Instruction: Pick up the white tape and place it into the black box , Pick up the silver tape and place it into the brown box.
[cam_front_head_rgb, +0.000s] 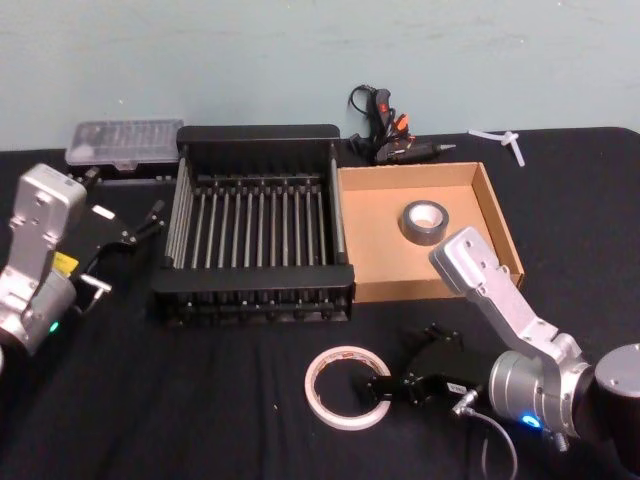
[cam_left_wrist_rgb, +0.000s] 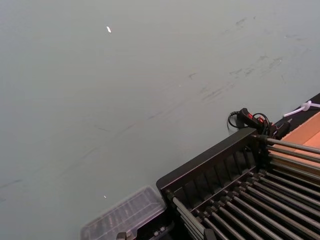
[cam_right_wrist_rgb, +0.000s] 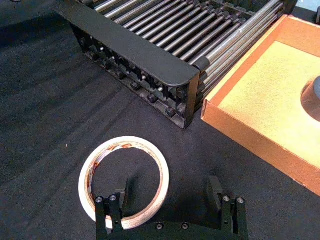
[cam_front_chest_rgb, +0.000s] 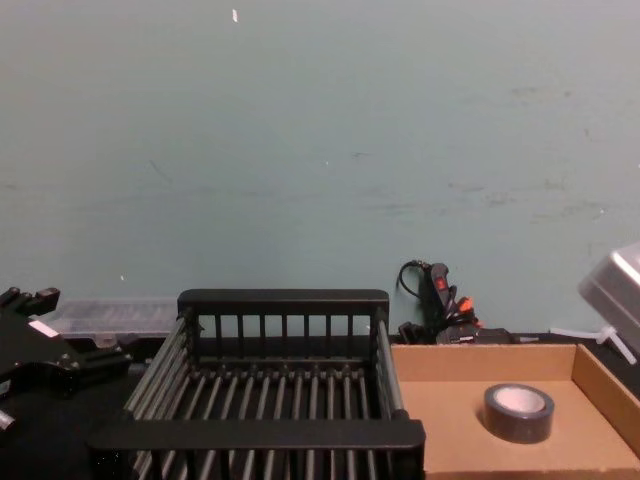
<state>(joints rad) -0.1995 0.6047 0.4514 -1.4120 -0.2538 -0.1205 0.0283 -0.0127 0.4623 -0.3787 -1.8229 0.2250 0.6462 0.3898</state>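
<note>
The white tape (cam_front_head_rgb: 347, 387) (cam_right_wrist_rgb: 123, 176) lies flat on the black cloth in front of the black box (cam_front_head_rgb: 255, 135) (cam_right_wrist_rgb: 130, 42) (cam_front_chest_rgb: 283, 298), whose barred floor holds nothing. My right gripper (cam_front_head_rgb: 398, 362) (cam_right_wrist_rgb: 167, 197) is open and low at the roll. One finger stands inside the ring and the other outside, so the ring's near wall is between them. The silver tape (cam_front_head_rgb: 424, 221) (cam_front_chest_rgb: 518, 411) rests flat inside the brown box (cam_front_head_rgb: 380, 250) (cam_right_wrist_rgb: 260, 95) (cam_front_chest_rgb: 450, 410). To the left of the black box, my left gripper (cam_front_head_rgb: 150, 222) (cam_front_chest_rgb: 60, 365) hangs open and holds nothing.
A clear plastic case (cam_front_head_rgb: 122, 143) (cam_left_wrist_rgb: 125, 215) sits to the left of the black box's back left corner. A black glue gun (cam_front_head_rgb: 385, 130) (cam_front_chest_rgb: 440, 300) lies behind the brown box, and a white plastic piece (cam_front_head_rgb: 510, 140) is at the back right. The wall stands close behind the table.
</note>
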